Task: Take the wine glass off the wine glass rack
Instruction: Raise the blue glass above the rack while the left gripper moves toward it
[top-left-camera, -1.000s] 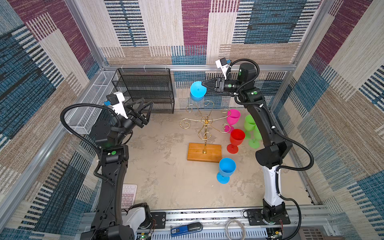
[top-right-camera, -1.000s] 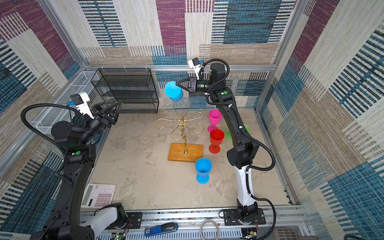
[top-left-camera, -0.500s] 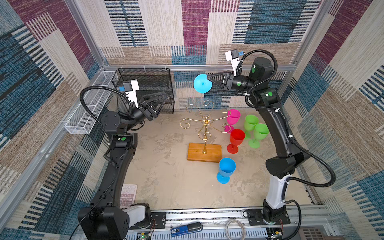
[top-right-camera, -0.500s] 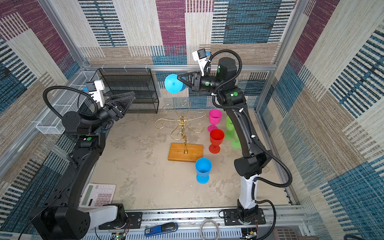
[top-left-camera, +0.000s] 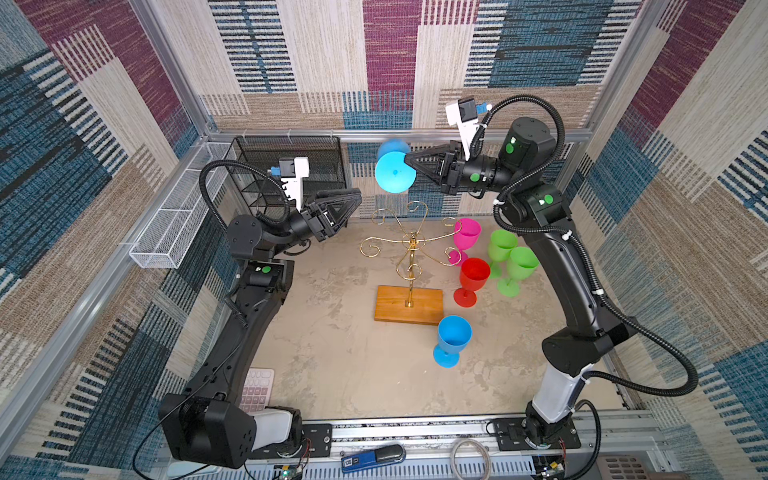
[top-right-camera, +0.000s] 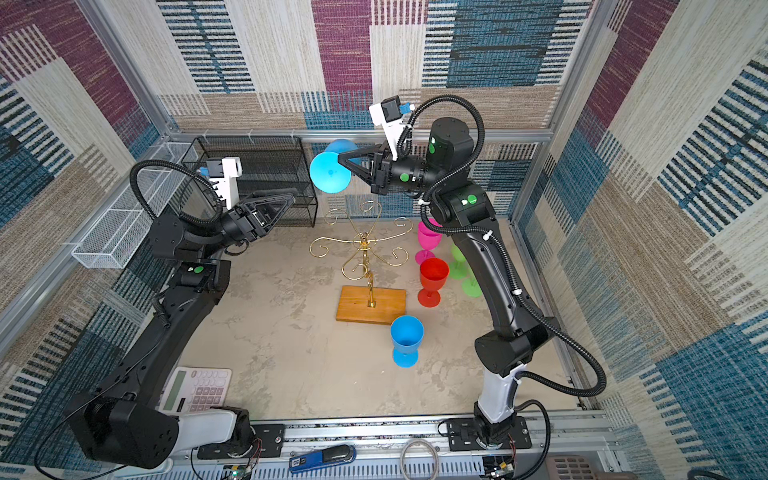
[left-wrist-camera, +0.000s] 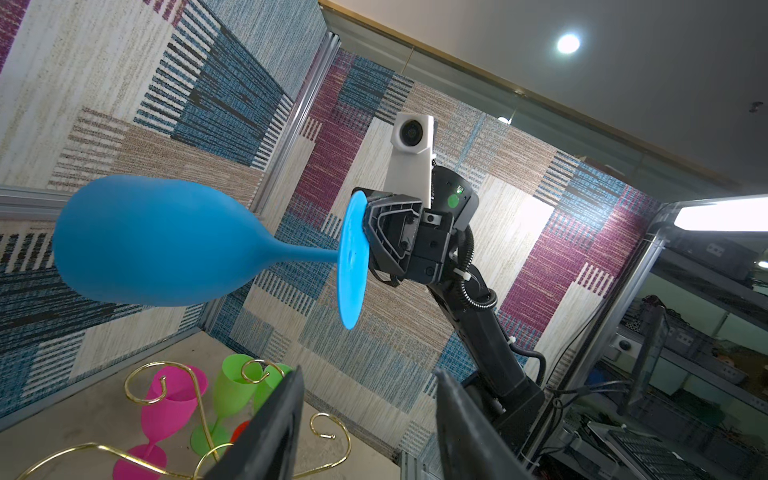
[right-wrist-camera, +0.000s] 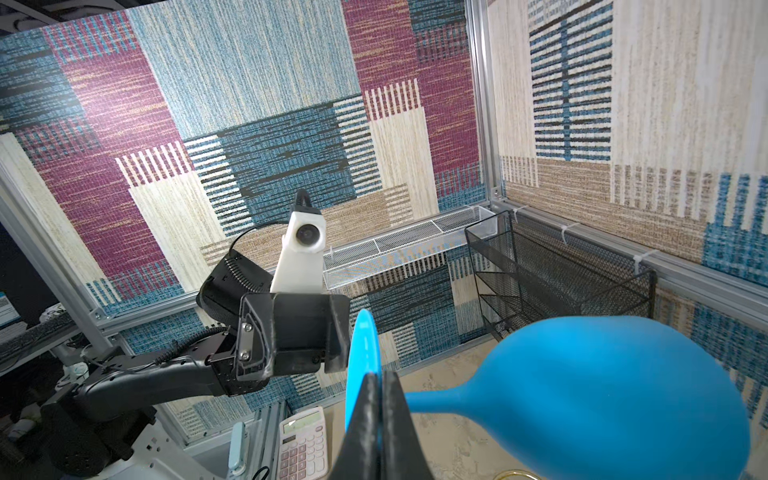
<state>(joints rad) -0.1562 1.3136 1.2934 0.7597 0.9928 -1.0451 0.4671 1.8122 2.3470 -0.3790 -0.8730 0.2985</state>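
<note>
The blue wine glass hangs sideways above the gold wine glass rack, clear of it. The right gripper pinches its foot rim. The left gripper is spread and empty. The glass is probably light, stiff plastic, and the stem would give a steadier hold.

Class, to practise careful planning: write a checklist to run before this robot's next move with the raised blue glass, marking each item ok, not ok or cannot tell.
1. Right gripper shut on the flat foot of the light blue plastic wine glass: ok.
2. Glass clear of the gold wire wine glass rack with wooden base: ok.
3. Glass upright: not ok, it lies sideways.
4. Left gripper empty, fingers apart: ok.
5. Grip firm enough: cannot tell.
</note>
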